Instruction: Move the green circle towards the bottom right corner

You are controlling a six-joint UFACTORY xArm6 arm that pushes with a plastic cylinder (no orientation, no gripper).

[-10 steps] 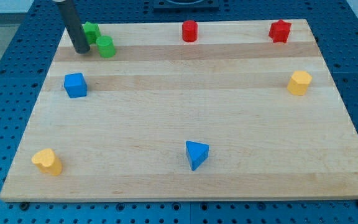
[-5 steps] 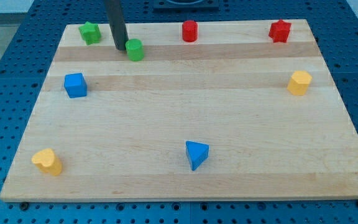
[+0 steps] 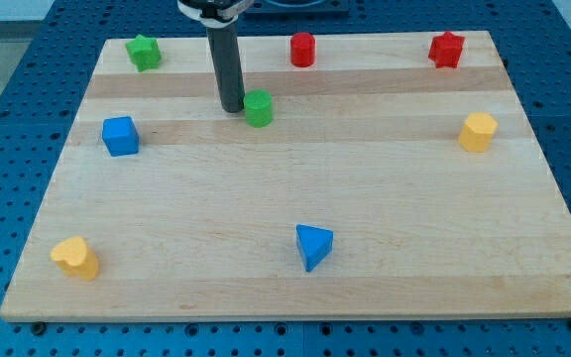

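The green circle [image 3: 259, 108] is a short green cylinder on the wooden board [image 3: 295, 178], left of centre in the upper part. My tip [image 3: 232, 106] is the lower end of the dark rod, which comes down from the view's top. The tip touches the green circle's left side.
A green star [image 3: 145, 52] sits at the top left, a red cylinder [image 3: 303, 49] at top centre, a red star [image 3: 446, 49] at top right. A yellow hexagon [image 3: 478, 131] is at the right edge. A blue cube [image 3: 120, 136], a yellow block [image 3: 75, 257] and a blue triangle [image 3: 313, 245] lie lower.
My tip has swept from the top left to the right and down. The green circle has slid ahead of it, away from the green star, towards the board's middle.
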